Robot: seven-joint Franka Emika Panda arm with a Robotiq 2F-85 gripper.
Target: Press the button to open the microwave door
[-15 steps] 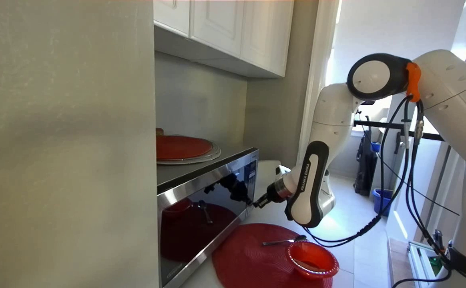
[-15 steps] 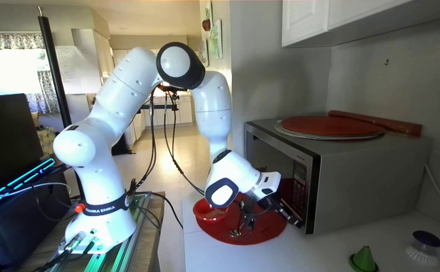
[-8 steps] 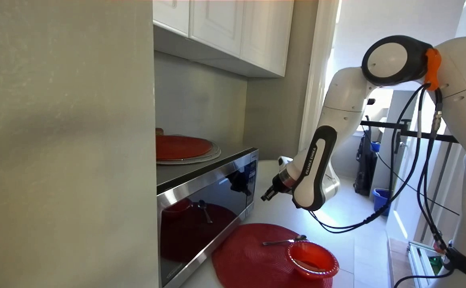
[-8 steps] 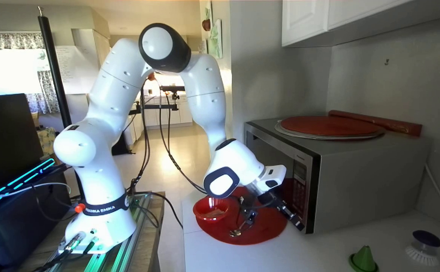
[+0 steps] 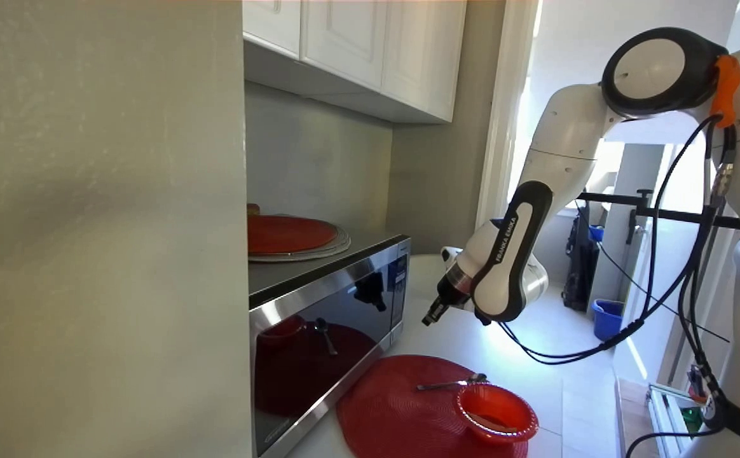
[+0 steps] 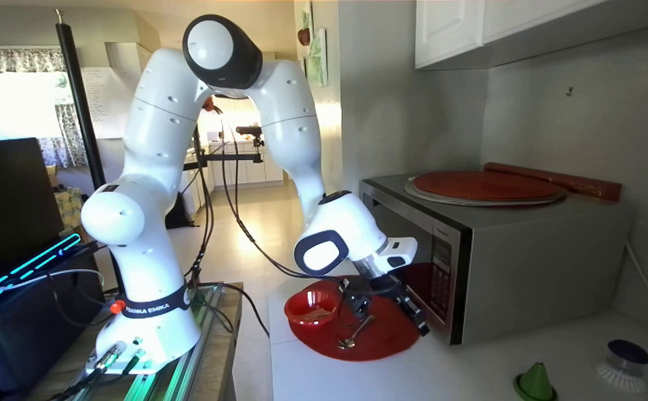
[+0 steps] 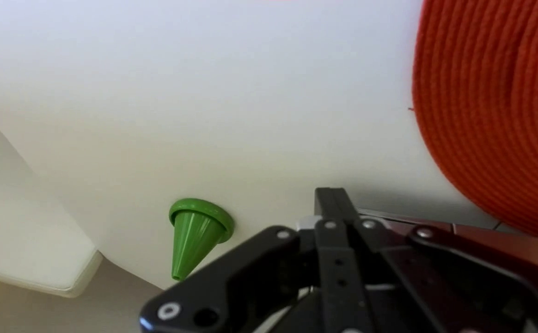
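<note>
The silver microwave has a dark glossy door [image 5: 319,369] that lies flush with its frame in both exterior views; the door also shows in an exterior view [image 6: 405,225]. Its control panel [image 6: 441,278] is at the door's end nearest my gripper; I cannot make out a separate button. My gripper [image 5: 427,320] is shut and empty, pointing down toward the counter, a short way in front of the panel's lower part and apart from it. In the wrist view my gripper [image 7: 330,189] has its fingertips pressed together. Part of the microwave front [image 7: 523,245] shows behind it.
A red placemat [image 5: 402,401] lies before the microwave with a red bowl [image 5: 497,413] and a spoon [image 5: 443,385]. A green cone [image 6: 535,381] and a brush [image 6: 624,367] stand on the counter [image 6: 402,381]. Red mats [image 6: 485,186] lie on the microwave, below wall cabinets [image 5: 344,44].
My gripper has drawn back from the lower part of the control panel, and the arm's elbow has risen and moved back. The microwave door looks the same.
</note>
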